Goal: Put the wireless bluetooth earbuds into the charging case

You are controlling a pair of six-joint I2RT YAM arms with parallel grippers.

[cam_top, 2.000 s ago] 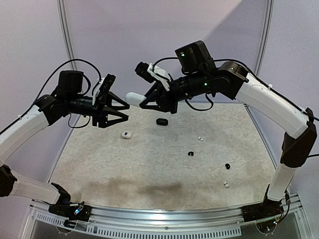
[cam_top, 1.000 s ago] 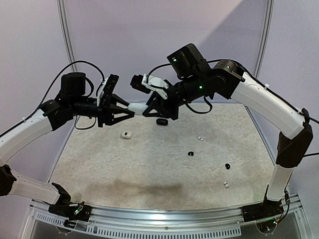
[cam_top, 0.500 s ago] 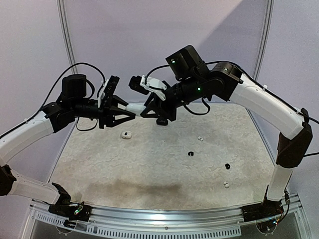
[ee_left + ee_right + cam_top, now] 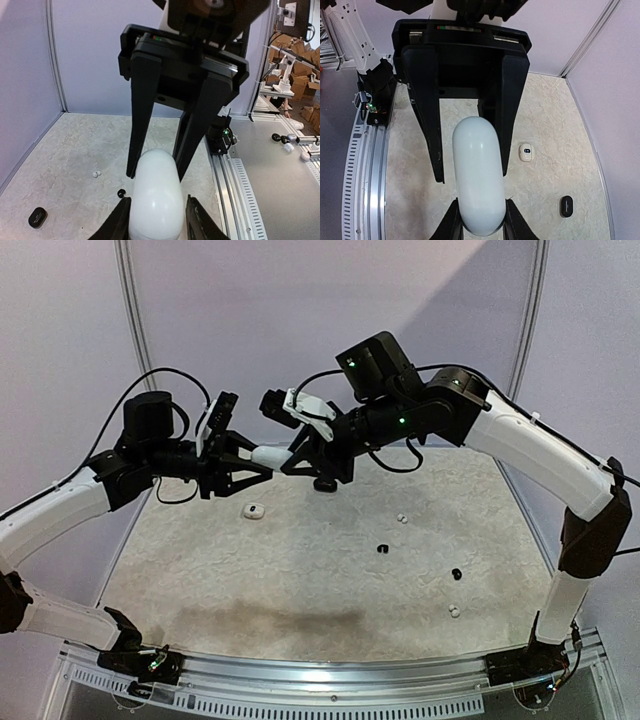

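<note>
A white oval charging case [image 4: 270, 455] hangs in the air between my two grippers, lid closed. My right gripper [image 4: 288, 462] is shut on one end of it, both fingers pressed tight against it in the right wrist view [image 4: 481, 202]. My left gripper [image 4: 262, 466] reaches around the other end. It is open a little wider than the case [image 4: 156, 200], with one finger touching and a thin gap at the other. Earbuds lie on the table: a white one [image 4: 401, 518], a black one [image 4: 381, 548], another black one [image 4: 456, 573] and a white one [image 4: 454, 611].
A small black case [image 4: 566, 206] lies on the table under the right gripper. A small white case with a blue dot [image 4: 253, 510] lies left of centre. Purple walls stand at the back and sides, and a metal rail [image 4: 330, 675] runs along the near edge.
The left gripper moved right and narrowed, so its fingers now reach around the white case in the right gripper. The right gripper came slightly down. Nothing has visibly changed in the last half second.
</note>
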